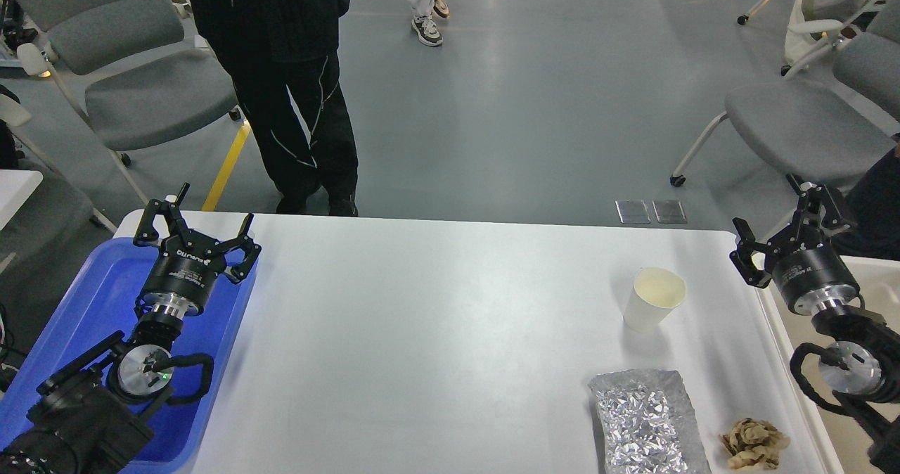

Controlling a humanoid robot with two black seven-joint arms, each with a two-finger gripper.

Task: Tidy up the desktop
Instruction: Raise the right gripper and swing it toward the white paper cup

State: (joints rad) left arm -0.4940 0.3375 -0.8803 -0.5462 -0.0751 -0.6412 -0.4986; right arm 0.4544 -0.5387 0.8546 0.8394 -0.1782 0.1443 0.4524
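I am looking down on the large smooth white rectangular desktop with rounded corners (436,333); it is filling the lower centre of the frame from left to right, glossy and mostly bare across its middle.

My left gripper (195,229) is hovering at the left of the frame over the blue plastic tray (84,298), its two fingers spread wide and grasping nothing. My right gripper (779,229) is sitting at the right edge, above the rim of the cream-beige plastic bin (791,333), fingers likewise spread apart and empty.

Lying on the desktop's right part: a white paper cup (652,299) standing upright, a crumpled sheet of silver foil (647,421) below it near the bottom edge, and a wad of tan crumpled paper (752,444) just right of the foil.

A person in black trousers (302,108) is standing behind the desktop's far edge, upper left.
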